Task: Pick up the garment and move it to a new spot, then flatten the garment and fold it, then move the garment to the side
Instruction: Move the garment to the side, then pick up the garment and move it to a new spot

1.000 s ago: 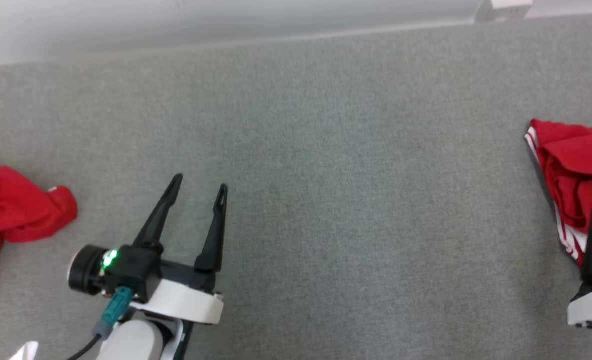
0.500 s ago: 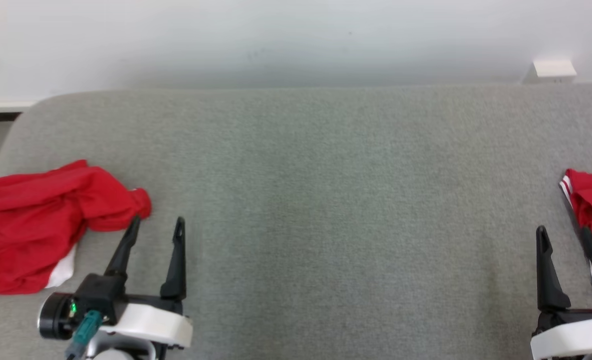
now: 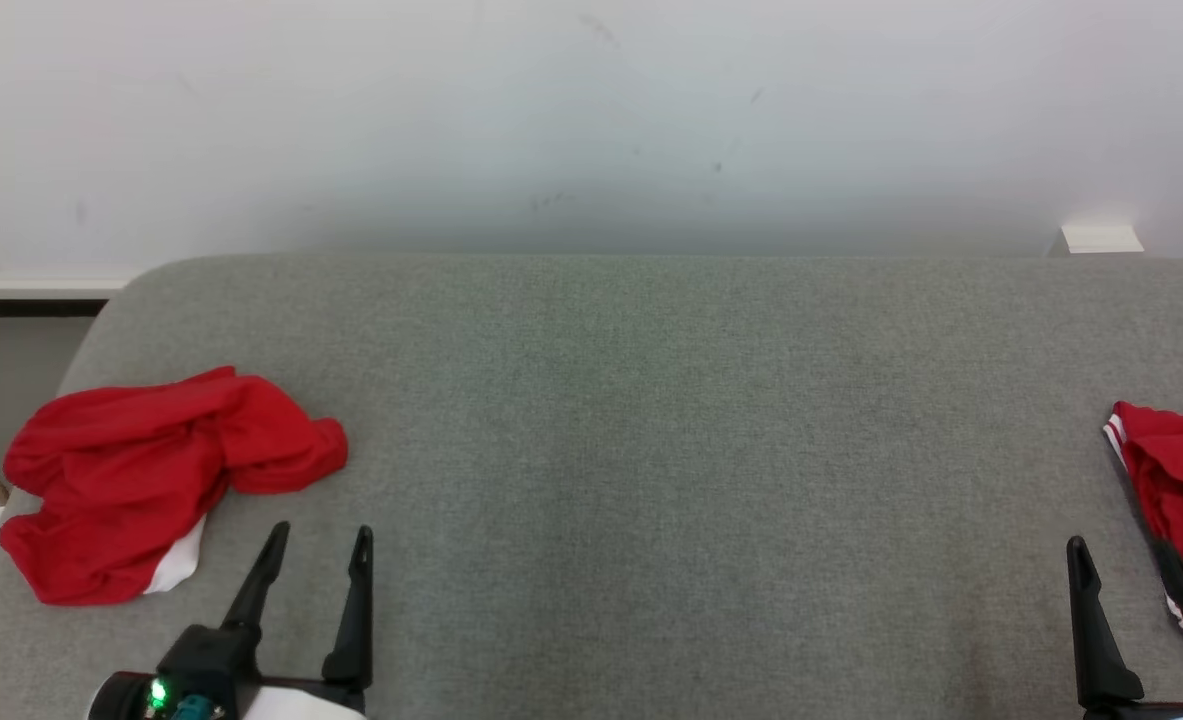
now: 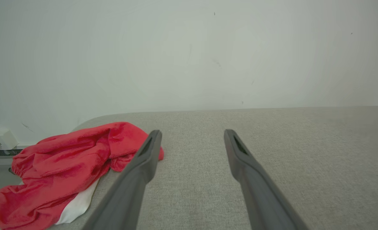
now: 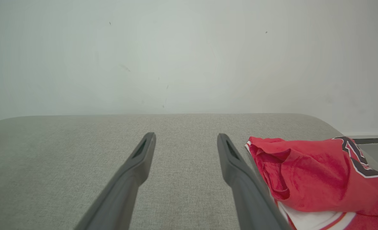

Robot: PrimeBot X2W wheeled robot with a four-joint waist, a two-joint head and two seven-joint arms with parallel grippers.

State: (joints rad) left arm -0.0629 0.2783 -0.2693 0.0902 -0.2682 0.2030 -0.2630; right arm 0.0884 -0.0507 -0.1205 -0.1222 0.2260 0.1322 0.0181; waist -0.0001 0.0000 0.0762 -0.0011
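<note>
Left pincer (image 3: 321,532) and right pincer (image 3: 1119,548) gape empty; wide cushion (image 3: 651,450) separates left-edge garment (image 3: 151,480) from right-edge garment (image 3: 1176,470).

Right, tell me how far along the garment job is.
Done: nothing clearly; the left garment lies crumpled on the table, the right garment bunched at its edge. In hand: nothing; left gripper and right gripper are open and empty, each beside a garment. Left: pick up, move, flatten, fold, set aside.
</note>
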